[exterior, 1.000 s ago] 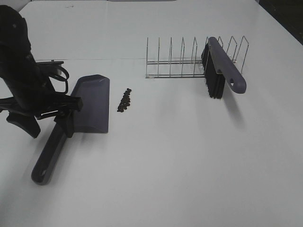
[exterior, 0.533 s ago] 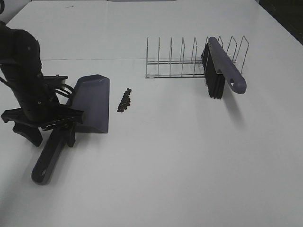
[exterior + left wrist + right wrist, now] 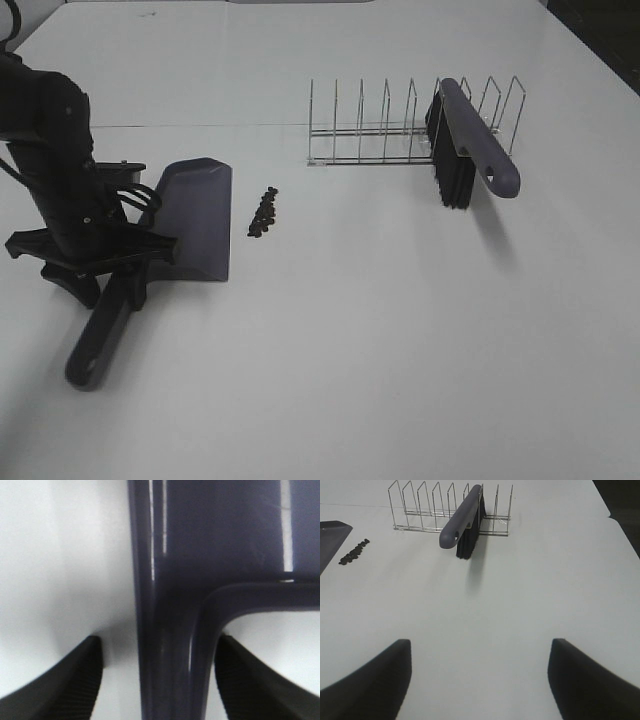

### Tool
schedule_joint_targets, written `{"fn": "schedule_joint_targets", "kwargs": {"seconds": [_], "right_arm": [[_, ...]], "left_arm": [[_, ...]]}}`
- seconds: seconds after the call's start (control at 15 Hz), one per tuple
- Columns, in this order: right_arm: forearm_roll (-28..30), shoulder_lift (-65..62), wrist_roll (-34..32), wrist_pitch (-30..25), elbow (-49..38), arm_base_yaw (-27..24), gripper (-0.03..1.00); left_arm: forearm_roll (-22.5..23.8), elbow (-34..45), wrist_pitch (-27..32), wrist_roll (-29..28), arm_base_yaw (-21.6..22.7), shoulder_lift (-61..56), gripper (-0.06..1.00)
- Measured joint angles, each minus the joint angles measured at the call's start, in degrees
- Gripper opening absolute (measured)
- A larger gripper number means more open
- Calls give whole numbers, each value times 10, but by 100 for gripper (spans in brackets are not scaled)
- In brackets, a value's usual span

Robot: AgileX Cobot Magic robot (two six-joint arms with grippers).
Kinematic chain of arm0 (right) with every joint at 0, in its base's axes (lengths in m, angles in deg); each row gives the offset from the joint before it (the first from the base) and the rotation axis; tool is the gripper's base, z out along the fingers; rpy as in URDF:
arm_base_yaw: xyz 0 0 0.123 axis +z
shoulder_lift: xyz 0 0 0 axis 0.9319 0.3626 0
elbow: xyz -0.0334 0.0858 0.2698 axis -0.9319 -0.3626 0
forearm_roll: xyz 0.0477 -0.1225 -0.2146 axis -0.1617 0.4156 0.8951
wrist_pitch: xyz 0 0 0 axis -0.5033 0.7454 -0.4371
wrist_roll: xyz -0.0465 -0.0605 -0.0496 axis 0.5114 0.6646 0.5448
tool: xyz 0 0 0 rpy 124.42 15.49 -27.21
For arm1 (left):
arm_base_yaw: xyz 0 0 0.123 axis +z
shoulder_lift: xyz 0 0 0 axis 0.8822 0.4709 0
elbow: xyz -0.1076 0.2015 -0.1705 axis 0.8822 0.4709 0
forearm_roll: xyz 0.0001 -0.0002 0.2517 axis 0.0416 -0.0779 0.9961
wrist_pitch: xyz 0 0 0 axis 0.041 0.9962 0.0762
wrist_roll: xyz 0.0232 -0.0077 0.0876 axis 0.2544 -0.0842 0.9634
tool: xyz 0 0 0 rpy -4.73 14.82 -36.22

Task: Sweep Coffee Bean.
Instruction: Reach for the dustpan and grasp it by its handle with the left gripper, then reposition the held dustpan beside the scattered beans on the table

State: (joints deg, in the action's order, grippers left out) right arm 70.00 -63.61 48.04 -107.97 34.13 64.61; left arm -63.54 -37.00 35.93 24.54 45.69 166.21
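Note:
The coffee beans (image 3: 263,212) lie in a small dark cluster on the white table, just right of the grey-purple dustpan (image 3: 195,215). They also show in the right wrist view (image 3: 354,553). My left gripper (image 3: 112,288) is open and low over the dustpan's handle (image 3: 98,340), near where it joins the pan. In the left wrist view the fingers (image 3: 75,675) straddle the handle (image 3: 170,645) with gaps on both sides. My right gripper (image 3: 480,647) is open and empty above bare table. It is out of the exterior view.
A grey-purple brush (image 3: 475,145) with black bristles leans in a wire rack (image 3: 370,140) at the back right. Brush (image 3: 460,520) and rack (image 3: 420,510) also show in the right wrist view. The dustpan's corner (image 3: 330,537) shows there too.
My left gripper has come down and shifted back along the dustpan, so its open fingers now straddle the handle. The dustpan, beans and brush have not moved.

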Motion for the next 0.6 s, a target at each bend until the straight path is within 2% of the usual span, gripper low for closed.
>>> {"fn": "schedule_joint_targets", "kwargs": {"seconds": [0.07,0.4,0.6], "right_arm": [[0,0,0,0,0,0,67],[0,0,0,0,0,0,67],[0,0,0,0,0,0,67]], "left_arm": [[0,-1,0,0,0,1,34],[2,-1,2,-18,0,-3,35],[3,5,17,-28,0,-47,35]]}}
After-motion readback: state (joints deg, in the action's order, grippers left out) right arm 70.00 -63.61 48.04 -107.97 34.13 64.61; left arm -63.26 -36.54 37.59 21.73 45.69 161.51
